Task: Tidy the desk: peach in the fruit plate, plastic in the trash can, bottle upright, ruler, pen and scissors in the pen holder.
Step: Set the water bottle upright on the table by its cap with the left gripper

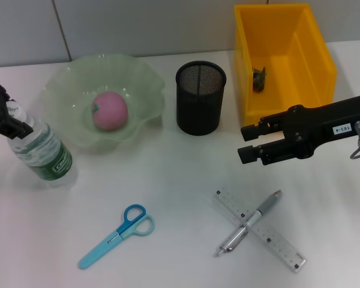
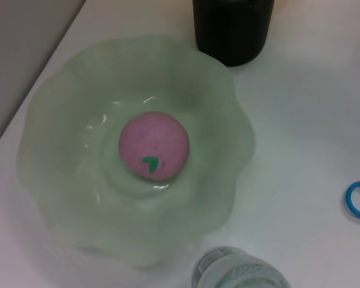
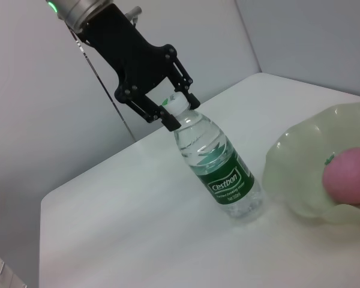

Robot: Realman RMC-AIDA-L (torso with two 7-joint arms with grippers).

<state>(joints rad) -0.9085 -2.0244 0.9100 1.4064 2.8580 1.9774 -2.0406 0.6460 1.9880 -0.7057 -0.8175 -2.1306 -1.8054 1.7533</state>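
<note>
Nearest on the counter (image 1: pixel 168 180), the scissors (image 1: pixel 116 236) are seen at seven o'clock, and the pen (image 1: pixel 249 223) is laid across the ruler (image 1: pixel 270 234) at five o'clock. The right pincer (image 1: pixel 247 143), fingers apart and empty, is held at three o'clock, while the left pincer (image 3: pixel 174 112) is clamped on the cap of the upright bottle (image 3: pixel 217 166) at nine. Farther back, the peach (image 1: pixel 110 111) is found in the fruit plate (image 1: pixel 138 78), with the pen holder (image 1: pixel 200 97) at twelve and the trash can (image 1: pixel 281 57) at one o'clock.

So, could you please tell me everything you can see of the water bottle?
The bottle is clear plastic, holds water, and wears a dark green label with white print and a white cap. It stands on the desk, leaning somewhat, beside the fruit plate, on the robot's left. The left gripper has its fingers closed around the neck at the cap. Nothing else touches it.
</note>
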